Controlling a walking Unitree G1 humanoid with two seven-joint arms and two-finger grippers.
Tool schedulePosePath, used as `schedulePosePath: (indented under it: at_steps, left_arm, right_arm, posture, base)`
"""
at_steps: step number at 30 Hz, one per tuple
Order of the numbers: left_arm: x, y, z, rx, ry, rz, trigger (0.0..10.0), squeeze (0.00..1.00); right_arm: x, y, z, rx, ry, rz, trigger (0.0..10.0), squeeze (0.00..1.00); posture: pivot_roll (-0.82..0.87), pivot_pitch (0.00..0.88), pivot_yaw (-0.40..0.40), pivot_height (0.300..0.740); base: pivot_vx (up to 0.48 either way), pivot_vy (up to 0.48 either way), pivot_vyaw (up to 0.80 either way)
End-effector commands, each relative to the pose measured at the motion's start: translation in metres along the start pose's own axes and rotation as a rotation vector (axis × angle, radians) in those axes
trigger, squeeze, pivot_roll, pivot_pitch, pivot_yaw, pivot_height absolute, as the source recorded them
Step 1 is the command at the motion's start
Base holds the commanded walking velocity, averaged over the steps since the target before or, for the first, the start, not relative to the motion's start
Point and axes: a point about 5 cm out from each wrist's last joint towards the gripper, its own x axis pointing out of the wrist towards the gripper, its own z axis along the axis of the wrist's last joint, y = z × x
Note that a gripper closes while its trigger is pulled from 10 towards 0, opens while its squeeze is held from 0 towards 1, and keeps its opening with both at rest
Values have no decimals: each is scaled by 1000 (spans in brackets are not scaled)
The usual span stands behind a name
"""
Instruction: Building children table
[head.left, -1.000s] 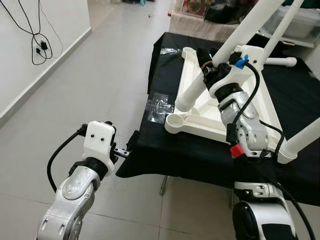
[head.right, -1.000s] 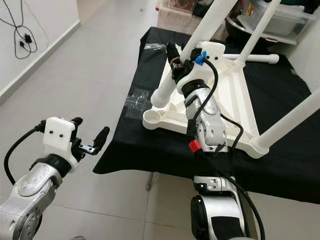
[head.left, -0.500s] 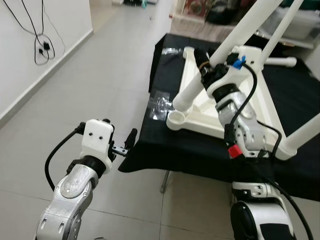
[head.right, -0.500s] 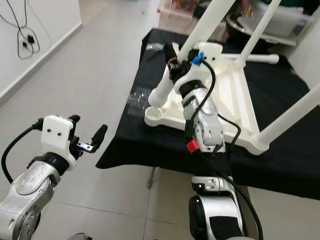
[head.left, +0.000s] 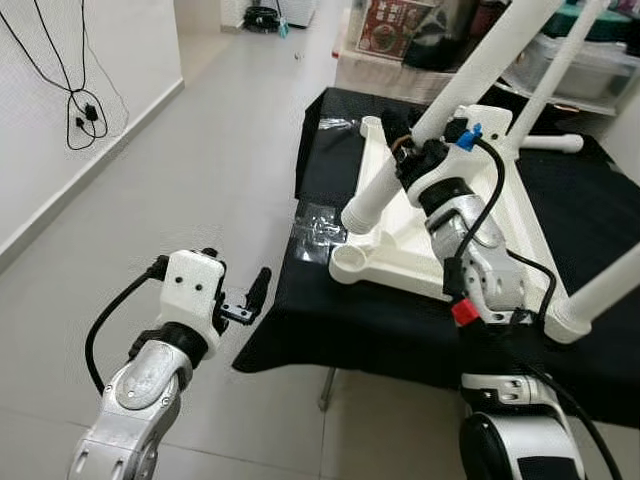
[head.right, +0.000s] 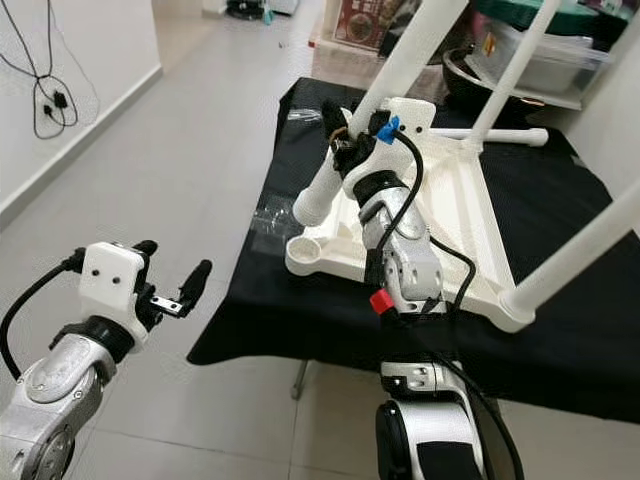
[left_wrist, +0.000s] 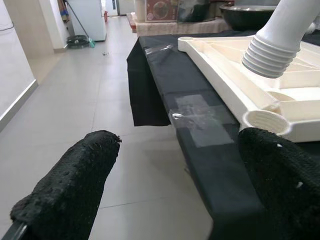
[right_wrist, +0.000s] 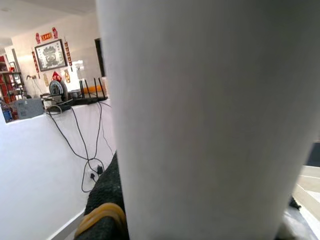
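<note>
Now a white leg (head.left: 455, 95) is held slanted above the empty corner socket (head.left: 349, 262) of the upturned children table (head.right: 455, 215).

Its ribbed end hangs just at twelve o'clock of that socket, apparently so it can be seated and screwed in; the right gripper (head.left: 408, 140) has its jaws clamped round the leg. The tabletop lies face down on the black-draped desk (head.left: 370, 320), sockets upward. At eight o'clock, the left gripper (head.right: 172, 292) waits over the floor (head.left: 200, 180), jaws wide, holding nothing.

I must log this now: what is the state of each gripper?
Left gripper: open, holding nothing.
Right gripper: shut on white table leg.
</note>
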Motion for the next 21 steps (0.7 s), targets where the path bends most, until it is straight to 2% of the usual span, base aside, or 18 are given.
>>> schedulePosePath:
  at_steps: [1, 10, 21]
  left_arm:
    - [-1, -2, -6, -2, 24, -11, 10000, 0]
    - [-1, -2, -6, -2, 24, -8, 10000, 0]
    - [0, -2, -9, -17, 47, -4, 10000, 0]
  right_arm:
    - [-2, 0, 3, -13, -24, 2, 10000, 0]
    - [-4, 3, 1, -11, -22, 7, 10000, 0]
    - [-7, 10, -1, -2, -16, 28, 10000, 0]
  posture:
    - [139, 122, -132, 740]
    - [138, 118, -131, 740]
    - [138, 111, -129, 740]
  base:
    - [270, 0, 0]
    - [260, 0, 0]
    - [0, 0, 0]
